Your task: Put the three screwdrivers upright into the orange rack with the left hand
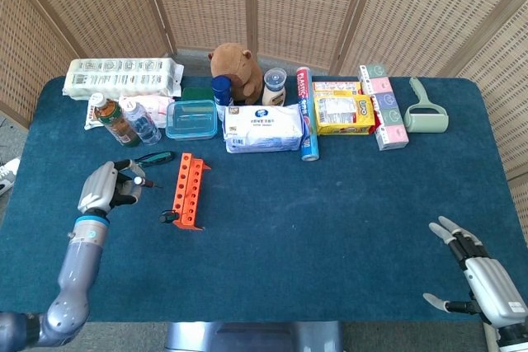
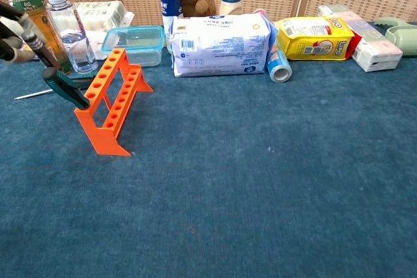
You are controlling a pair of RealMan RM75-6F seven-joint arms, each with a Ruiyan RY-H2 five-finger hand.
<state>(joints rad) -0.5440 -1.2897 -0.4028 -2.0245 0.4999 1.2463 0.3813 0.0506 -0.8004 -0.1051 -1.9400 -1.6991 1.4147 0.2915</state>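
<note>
Chest view shows my left hand gripping a black-handled screwdriver, tilted beside the orange rack; right hand splayed, holding nothing.

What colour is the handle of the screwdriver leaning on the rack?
Dark green with black, clearest in the chest view: screwdriver, rack.

"PLASTIC" on tube

The orange rack stands on the table. One black-handled screwdriver hangs tilted from fingers, maybe pinched; another screwdriver lies just behind them.
</note>
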